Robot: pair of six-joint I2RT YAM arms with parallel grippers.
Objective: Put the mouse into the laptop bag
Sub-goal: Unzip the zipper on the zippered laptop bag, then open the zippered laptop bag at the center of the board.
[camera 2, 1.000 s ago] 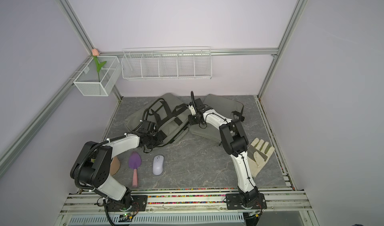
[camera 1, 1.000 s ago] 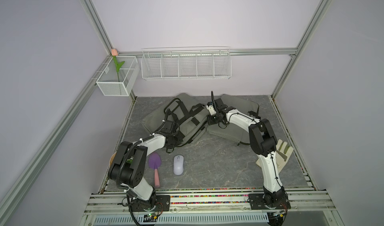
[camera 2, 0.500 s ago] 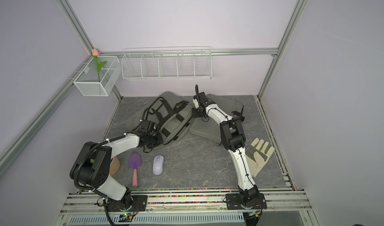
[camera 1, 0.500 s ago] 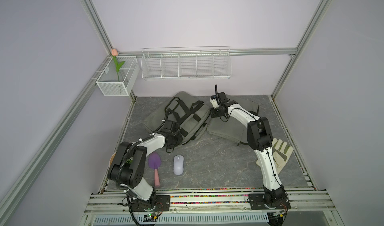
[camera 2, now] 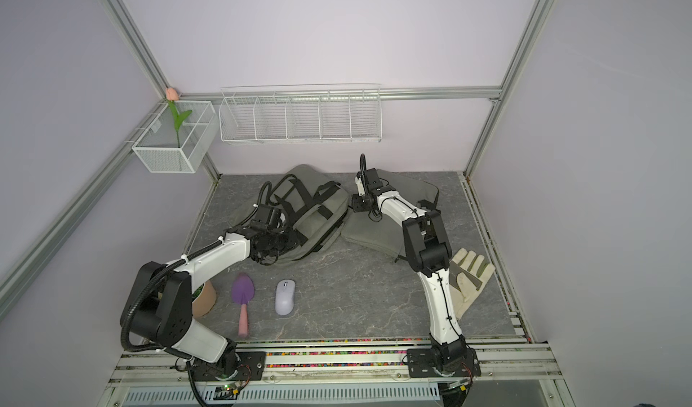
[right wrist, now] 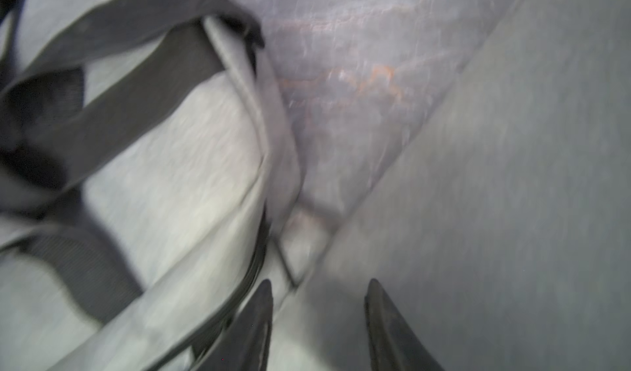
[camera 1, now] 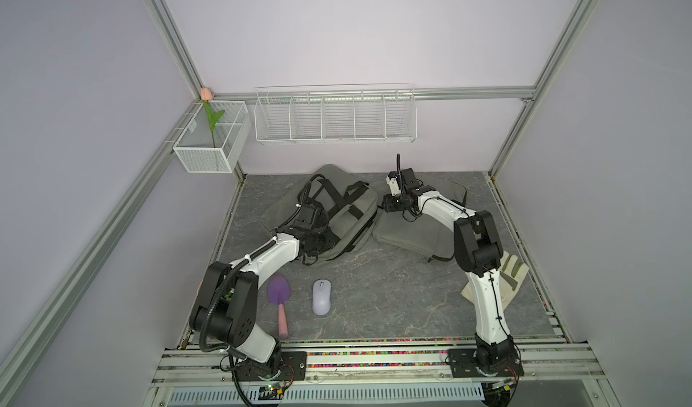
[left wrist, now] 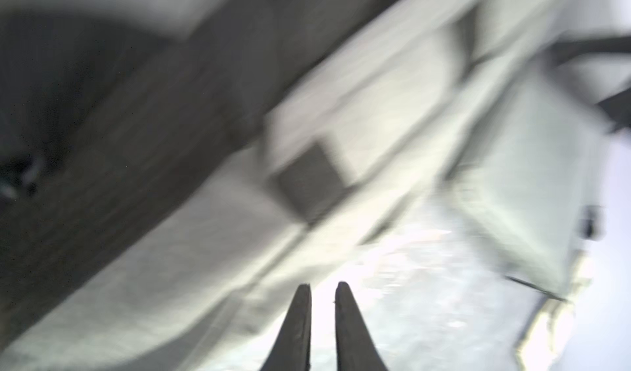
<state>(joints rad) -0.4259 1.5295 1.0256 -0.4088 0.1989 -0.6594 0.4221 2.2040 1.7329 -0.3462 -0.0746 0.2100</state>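
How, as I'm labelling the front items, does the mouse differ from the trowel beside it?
The mouse is a pale, rounded oval; the trowel is longer and slimmer. The mouse is one pale colour; the trowel has a purple blade and pink handle. Both lie flat on the table, side by side, not touching.

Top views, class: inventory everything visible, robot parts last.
fabric laptop bag with black straps: 1, grey, rear centre
flat fabric sleeve: 1, grey, right of bag
computer mouse: 1, pale lilac, front centre
garden trowel: 1, purple, pink handle, beside mouse
work glove: 1, cream, right edge
round pot: 1, brown, front left
wire rack: 1, white, back wall
mesh basket holding tulip: 1, white, left wall
left gripper: 1, black, at bag, barely parted
right gripper: 1, black, beside bag, open
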